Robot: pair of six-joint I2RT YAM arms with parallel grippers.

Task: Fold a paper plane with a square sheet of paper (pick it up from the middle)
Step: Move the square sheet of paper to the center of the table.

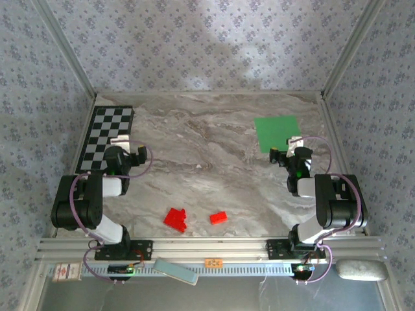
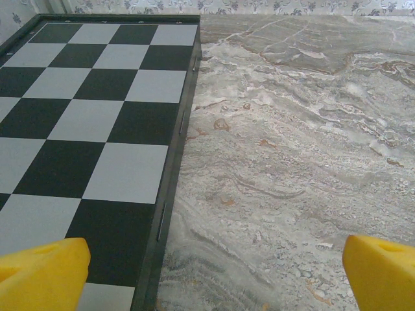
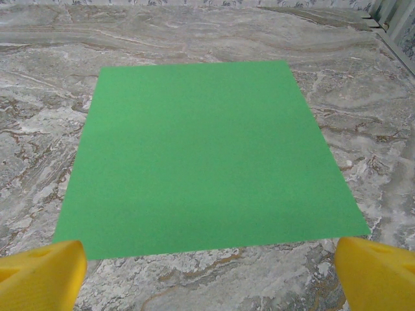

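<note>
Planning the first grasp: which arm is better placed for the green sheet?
Right. The right hand is open just short of the green sheet; the left hand faces the checkered board.

Both arms tucked, elbows back. The left gripper (image 2: 214, 275) spread wide, empty; the right gripper (image 3: 207, 275) likewise, both aimed forward.

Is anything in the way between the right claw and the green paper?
No, nothing visible. The right gripper hangs open just short of the square sheet of paper, bare table between them. The red blocks lie well aside.
</note>
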